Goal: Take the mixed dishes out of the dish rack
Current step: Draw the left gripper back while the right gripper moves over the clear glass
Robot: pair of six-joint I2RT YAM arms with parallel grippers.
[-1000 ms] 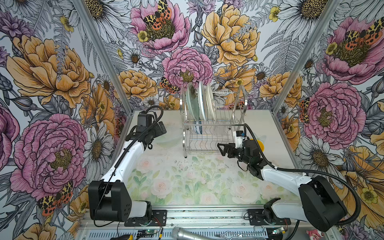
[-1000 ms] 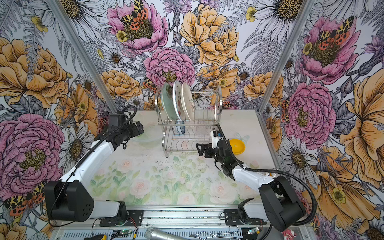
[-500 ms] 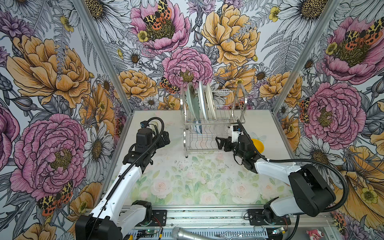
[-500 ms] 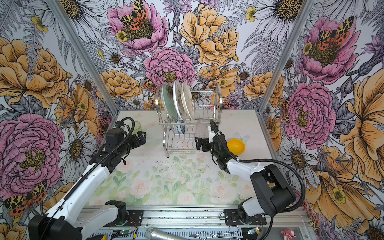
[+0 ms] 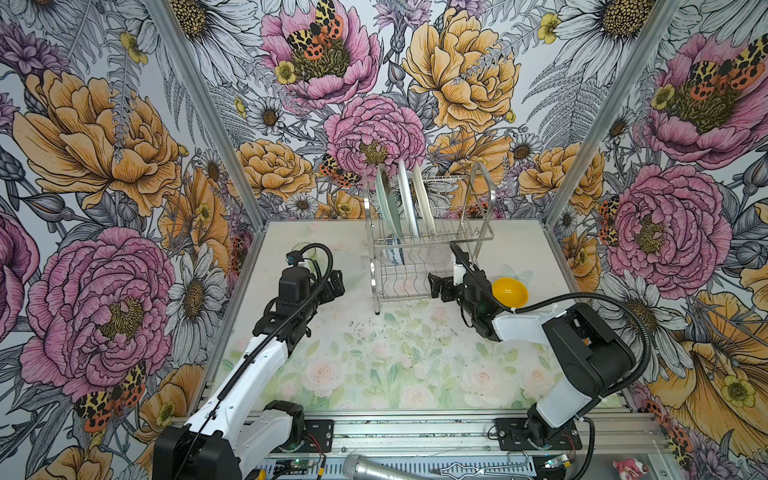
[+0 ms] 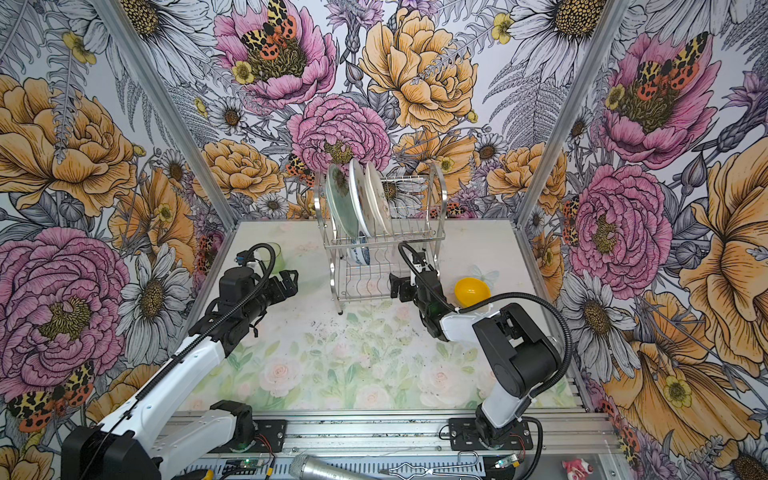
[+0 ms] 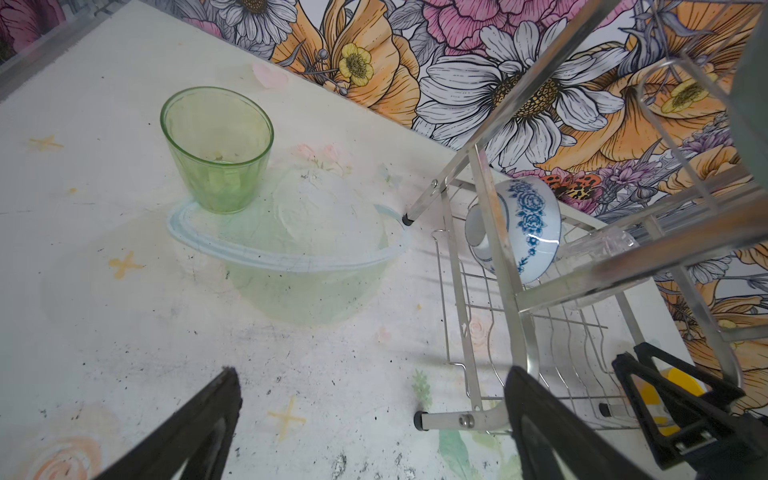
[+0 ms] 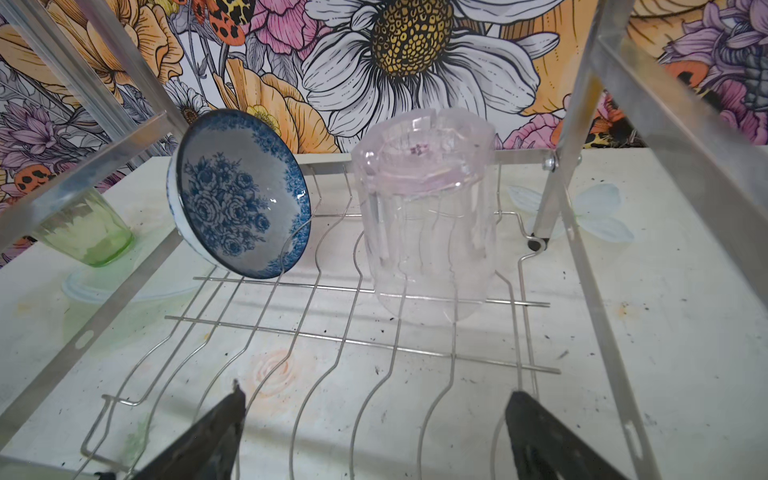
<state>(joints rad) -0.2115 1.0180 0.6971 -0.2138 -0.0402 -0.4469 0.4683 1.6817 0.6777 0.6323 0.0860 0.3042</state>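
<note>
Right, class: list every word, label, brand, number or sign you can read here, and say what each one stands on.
None can be read.
Small purple mark on the base of the clear ribbed tumbler: too blurred to read.
Round blue-and-white patterned bowl: flowers only, no words.
Translucent green glass tumbler: no marking visible.

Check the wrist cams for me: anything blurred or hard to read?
Right wrist view: near bars of the two-tier chrome wire dish rack are soft; the upside-down clear tumbler has faint edges; the blue-and-white floral bowl is sharp. Left wrist view: rack frame blurred close up, translucent green glass tumbler crisp. Both top views: evenly lit, sharp.
</note>
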